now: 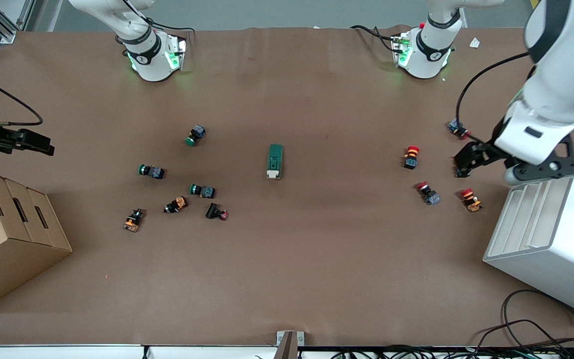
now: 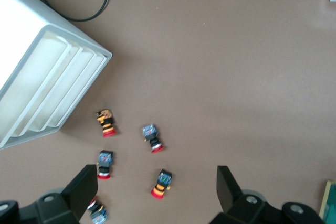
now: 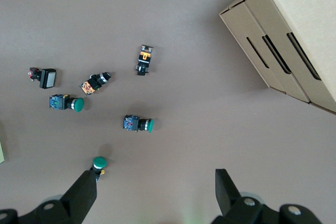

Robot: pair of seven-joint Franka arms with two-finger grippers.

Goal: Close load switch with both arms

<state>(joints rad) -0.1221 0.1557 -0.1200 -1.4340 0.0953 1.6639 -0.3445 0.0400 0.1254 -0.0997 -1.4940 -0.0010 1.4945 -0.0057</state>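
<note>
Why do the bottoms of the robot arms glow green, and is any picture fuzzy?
Front view: green lights shine on both arm bases and, and the load switch looks sharp with a soft shadow. Left wrist view: the open left tool is blurry at the edge. Right wrist view: the open right tool looks sharp.

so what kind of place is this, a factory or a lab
Most likely a robotics lab or test bench, not a production line. Two arms are bolted to a table covered in brown paper, loose push buttons and a load switch lie scattered on it, and cables trail along its edge.
</note>
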